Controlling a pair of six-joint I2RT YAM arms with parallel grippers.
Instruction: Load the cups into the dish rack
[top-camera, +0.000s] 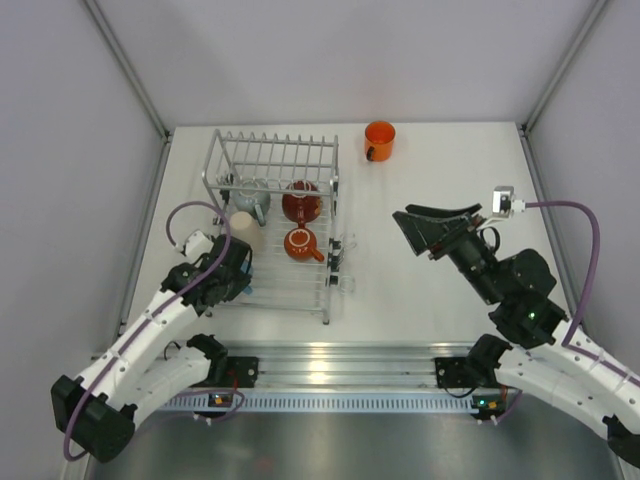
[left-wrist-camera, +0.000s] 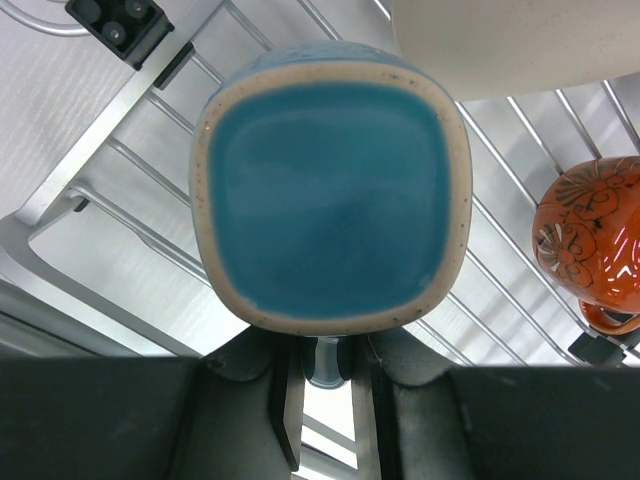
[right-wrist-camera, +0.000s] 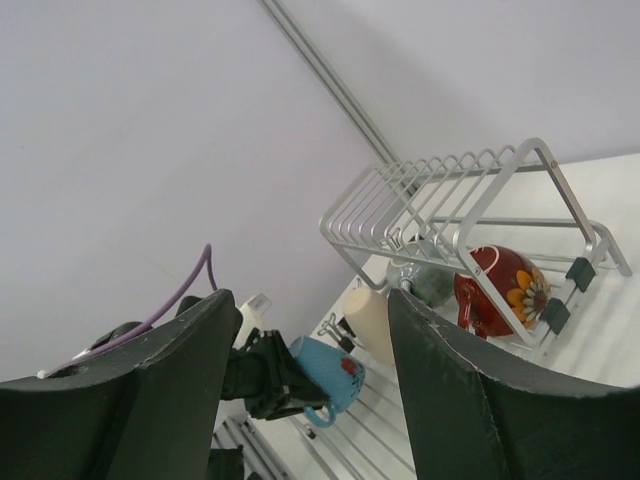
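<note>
My left gripper (left-wrist-camera: 325, 352) is shut on the handle of the light blue cup (left-wrist-camera: 335, 195), holding it upside down, base toward the camera, just above the near left part of the dish rack (top-camera: 272, 160). In the right wrist view the blue cup (right-wrist-camera: 335, 372) hangs from that gripper beside a beige cup (right-wrist-camera: 368, 322). A grey cup (top-camera: 250, 198), a red cup (top-camera: 301, 202), a dark red-orange cup (top-camera: 300, 243) and the beige cup (top-camera: 243, 228) lie in the rack. A bright orange cup (top-camera: 379, 140) stands on the table, far right of the rack. My right gripper (top-camera: 415, 228) hovers open and empty right of the rack.
The rack's upright tines (right-wrist-camera: 430, 180) and raised frame stand at its far end. Black clips (top-camera: 337, 262) sit on the rack's right edge. Grey walls close in the white table (top-camera: 440, 290) on three sides. A metal rail (top-camera: 330, 370) runs along the near edge.
</note>
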